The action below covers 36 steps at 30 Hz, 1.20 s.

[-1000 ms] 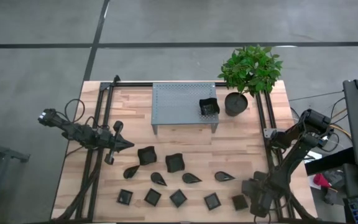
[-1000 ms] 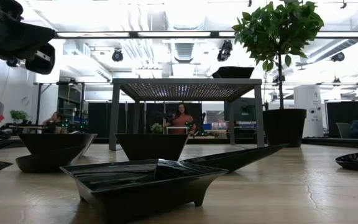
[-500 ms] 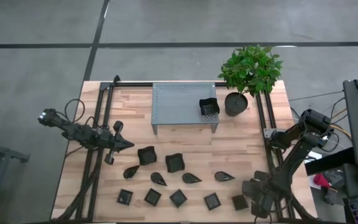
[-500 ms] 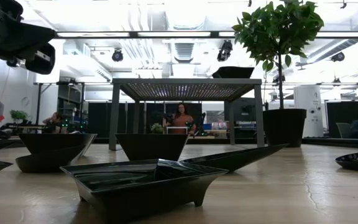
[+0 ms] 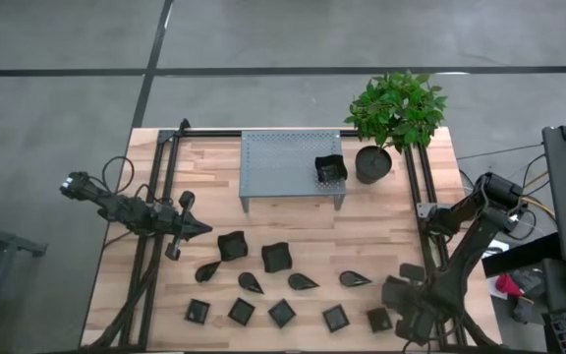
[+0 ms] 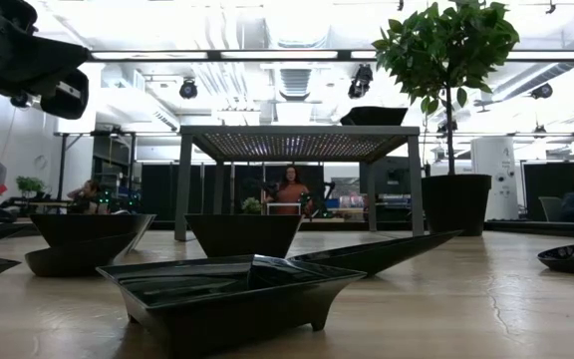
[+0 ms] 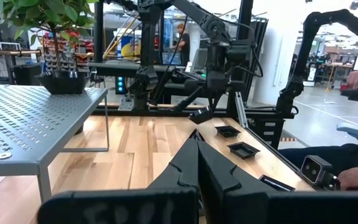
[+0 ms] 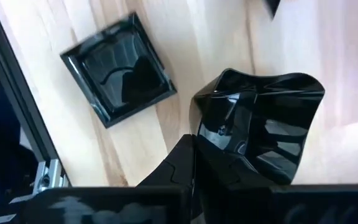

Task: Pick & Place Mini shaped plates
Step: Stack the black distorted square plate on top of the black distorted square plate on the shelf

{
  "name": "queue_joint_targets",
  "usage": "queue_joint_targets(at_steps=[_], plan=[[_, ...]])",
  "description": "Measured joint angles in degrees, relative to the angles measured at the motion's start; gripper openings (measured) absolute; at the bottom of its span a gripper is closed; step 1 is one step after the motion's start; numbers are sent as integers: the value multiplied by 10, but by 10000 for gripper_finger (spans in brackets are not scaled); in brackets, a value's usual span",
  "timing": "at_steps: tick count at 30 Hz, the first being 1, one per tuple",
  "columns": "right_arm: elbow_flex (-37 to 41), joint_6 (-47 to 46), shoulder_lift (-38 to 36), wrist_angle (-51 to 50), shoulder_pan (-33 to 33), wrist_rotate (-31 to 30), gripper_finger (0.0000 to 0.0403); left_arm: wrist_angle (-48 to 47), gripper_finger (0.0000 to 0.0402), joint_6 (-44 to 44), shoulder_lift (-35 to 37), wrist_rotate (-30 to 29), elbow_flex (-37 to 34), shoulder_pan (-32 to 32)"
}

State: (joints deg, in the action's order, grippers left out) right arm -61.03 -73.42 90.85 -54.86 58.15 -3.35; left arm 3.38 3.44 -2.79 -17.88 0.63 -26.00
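Lower right of the high view, at the table's [image 5: 362, 226] near edge, the right gripper [image 8: 194, 146] hangs low over the wood; its fingers are pressed together, and in its wrist view the tips meet at the rim of a wavy-edged plate [image 8: 260, 118], so it looks to be pinching that thin lip, the only part narrow enough to take; how firm the hold is I cannot tell. Just beside it a small square plate [image 8: 120, 70] lies flat on the boards, untouched. Along the bottom of the high view runs the row of little squares [image 5: 241, 312]; above them the teardrop plates [image 5: 302, 282]; above those two larger wavy squares [image 5: 276, 257], all spread apart so each can be reached singly. The left gripper [image 5: 202, 229] waits at centre left, closed and holding nothing. Farthest, at upper centre, the grey perforated stand [image 5: 278, 162] already carries one plate [image 5: 329, 169] on its right end, next to the plant pot [image 5: 371, 163]; the stand is likely the goal.

Against a second ago, the right gripper has gone from slightly open to closed and shifted slightly up the frame; the plates on the table lie where they were.
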Motion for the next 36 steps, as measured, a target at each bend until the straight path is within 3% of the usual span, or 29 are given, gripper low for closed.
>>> queue_joint_targets(at_steps=[23, 36], plan=[[-116, 119, 0, -95, -41, -133, 8, 0, 0, 0, 0, 0, 0, 0], [-126, 145, 0, -97, -50, -149, 8, 0, 0, 0, 0, 0, 0, 0]])
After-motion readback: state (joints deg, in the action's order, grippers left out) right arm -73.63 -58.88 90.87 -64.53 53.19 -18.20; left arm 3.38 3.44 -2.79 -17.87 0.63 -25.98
